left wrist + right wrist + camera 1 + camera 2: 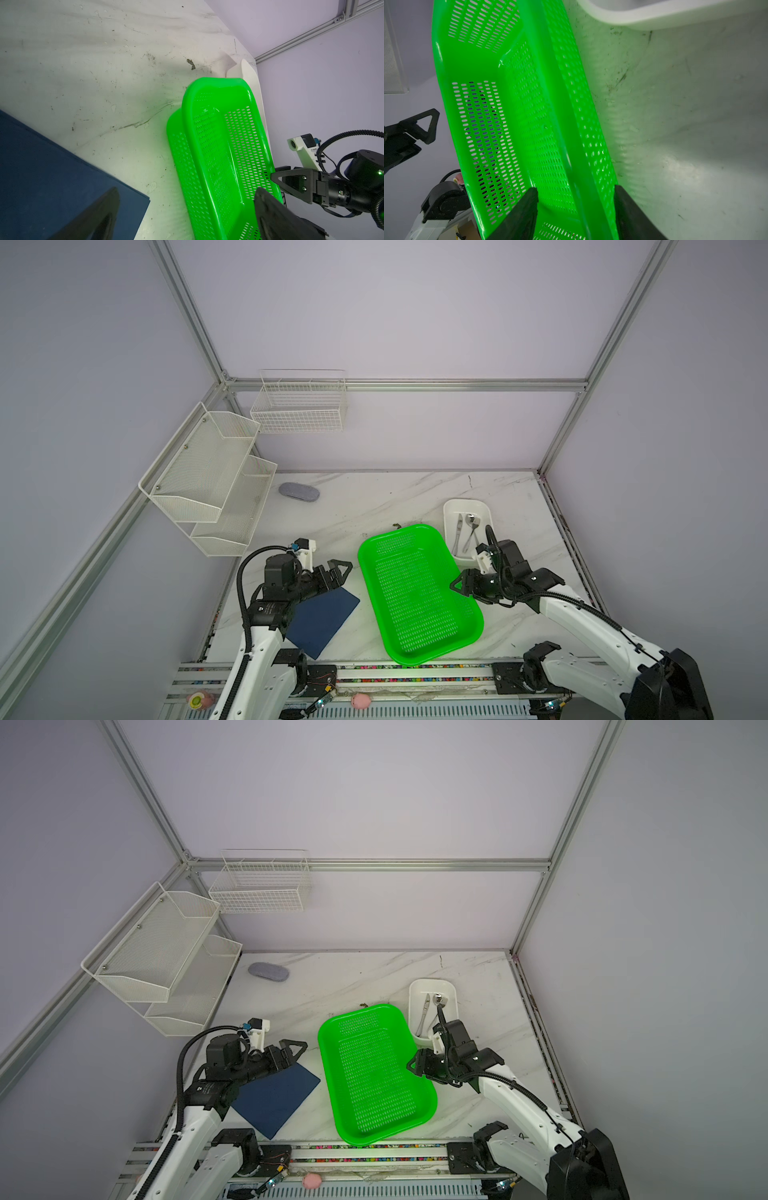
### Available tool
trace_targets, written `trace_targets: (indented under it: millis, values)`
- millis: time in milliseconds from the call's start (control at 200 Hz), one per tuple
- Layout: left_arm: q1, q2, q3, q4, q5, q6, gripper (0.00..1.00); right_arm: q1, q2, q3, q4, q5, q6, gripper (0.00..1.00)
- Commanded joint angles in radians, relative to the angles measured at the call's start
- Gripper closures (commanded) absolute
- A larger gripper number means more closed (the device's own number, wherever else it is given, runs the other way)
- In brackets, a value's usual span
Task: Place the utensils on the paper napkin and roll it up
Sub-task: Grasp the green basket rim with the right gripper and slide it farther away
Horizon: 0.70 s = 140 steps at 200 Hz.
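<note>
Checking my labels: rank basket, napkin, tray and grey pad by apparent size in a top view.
1. Basket
2-3. Napkin and tray: look alike, both partly hidden by arms, unranked
4. Grey pad

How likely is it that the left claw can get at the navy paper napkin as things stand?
Probably yes. The left claw is open and hangs by the far corner of the paper napkin. Nothing lies on the sheet, and the green basket sits beside it, apart.
</note>
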Motion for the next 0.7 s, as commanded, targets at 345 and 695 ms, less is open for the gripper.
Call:
trace_targets:
  millis: [345,695]
  values:
    - [-0.036,0.017,0.098,-0.003,0.018,-0.011,0.01,0.155,0.317,0.166,0.310,0.259,0.175,0.65]
    - [-0.046,0.029,0.111,-0.028,-0.032,-0.005,0.00,0.155,0.628,0.493,0.169,0.469,-0.062,0.75]
